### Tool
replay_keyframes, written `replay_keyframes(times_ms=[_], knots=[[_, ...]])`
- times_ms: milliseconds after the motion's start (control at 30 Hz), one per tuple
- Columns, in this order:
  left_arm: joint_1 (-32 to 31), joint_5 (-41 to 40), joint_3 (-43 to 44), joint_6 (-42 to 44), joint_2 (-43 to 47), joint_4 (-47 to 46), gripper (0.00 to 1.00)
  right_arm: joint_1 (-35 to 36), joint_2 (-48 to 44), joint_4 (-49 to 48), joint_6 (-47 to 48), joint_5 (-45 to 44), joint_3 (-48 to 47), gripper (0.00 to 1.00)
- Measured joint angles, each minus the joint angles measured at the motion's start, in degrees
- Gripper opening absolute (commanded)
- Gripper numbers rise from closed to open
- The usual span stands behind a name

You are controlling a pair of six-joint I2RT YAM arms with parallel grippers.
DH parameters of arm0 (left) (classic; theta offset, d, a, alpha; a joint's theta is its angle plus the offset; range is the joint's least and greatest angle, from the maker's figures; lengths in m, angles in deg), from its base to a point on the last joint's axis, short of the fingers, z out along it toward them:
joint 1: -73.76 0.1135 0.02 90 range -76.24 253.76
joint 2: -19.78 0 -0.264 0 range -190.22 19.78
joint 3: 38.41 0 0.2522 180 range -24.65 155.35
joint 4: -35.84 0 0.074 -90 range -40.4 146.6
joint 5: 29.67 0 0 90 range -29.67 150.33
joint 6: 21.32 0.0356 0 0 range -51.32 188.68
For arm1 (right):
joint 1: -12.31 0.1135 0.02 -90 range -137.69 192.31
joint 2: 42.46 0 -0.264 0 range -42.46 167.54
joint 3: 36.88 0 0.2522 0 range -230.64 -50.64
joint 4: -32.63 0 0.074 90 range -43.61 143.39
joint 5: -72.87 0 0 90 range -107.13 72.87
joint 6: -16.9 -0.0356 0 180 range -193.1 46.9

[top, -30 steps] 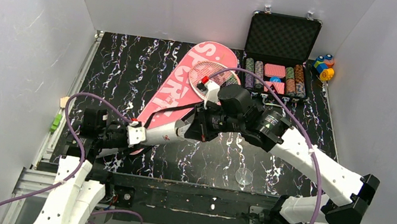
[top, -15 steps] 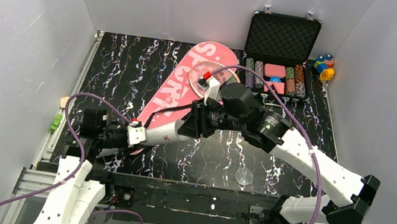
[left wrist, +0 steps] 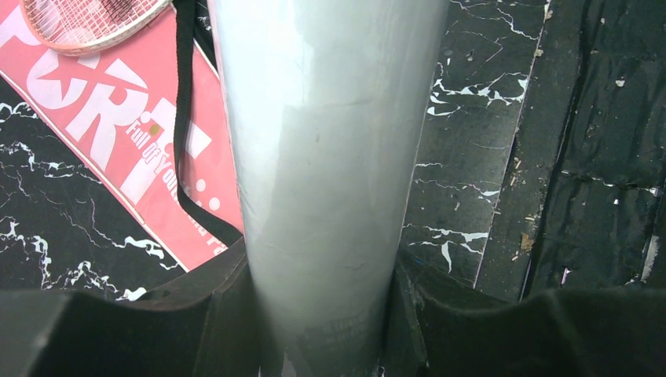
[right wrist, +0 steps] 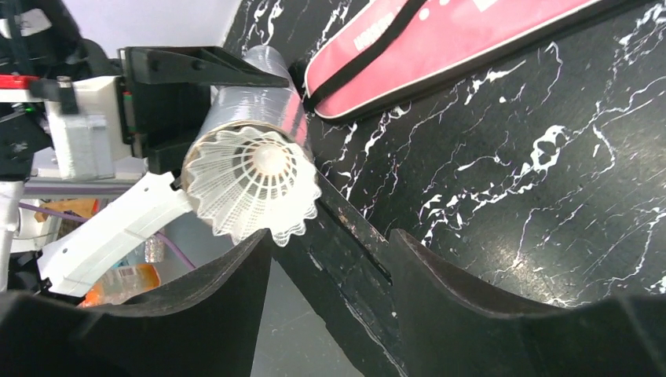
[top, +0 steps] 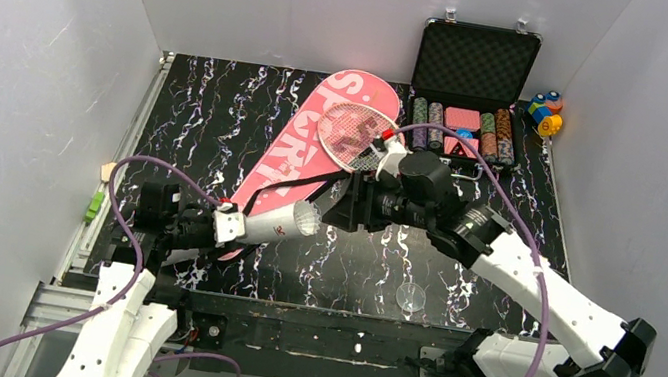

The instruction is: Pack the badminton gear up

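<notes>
My left gripper (top: 221,224) is shut on the white tube (top: 269,222), which it holds slanted above the table; the tube (left wrist: 330,157) fills the left wrist view. A white feather shuttlecock (right wrist: 255,181) sits in the tube's open mouth (top: 307,217), feathers outward. Just to the right of that mouth, my right gripper (top: 347,209) stands open, nothing between its fingers (right wrist: 228,290). The pink "SPORT" bag (top: 302,143) with its black strap (left wrist: 184,118) lies behind. A pale-framed racket head (top: 353,136) rests on the bag.
An open black case of poker chips (top: 472,89) stands at the back right, with small coloured toy blocks (top: 544,113) beside it. A clear round lid (top: 411,298) lies near the table's front edge. White walls enclose the table.
The right gripper has opened and drawn back to the right from the tube's mouth, leaving the shuttlecock in the tube. The left arm has kept still.
</notes>
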Motion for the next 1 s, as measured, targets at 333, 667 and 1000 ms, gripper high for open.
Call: replay_keyframes(times_ms=[333,667,1000], knots=[[0.0,0.0,0.1,-0.5,0.0,-0.3,0.06,0.0,3.5,-3.9,-2.8,2.5,1.5,0.65],[0.0,0.1,0.2,-1.3,-0.1,-0.3,0.06,0.3,7.1,-7.3,-4.9,4.0,3.7,0.6],[0.0,0.4,0.3,-2.6,-0.1,-0.2,0.06,2.0,11.6,-11.6,-6.6,4.3,3.7,0.56]])
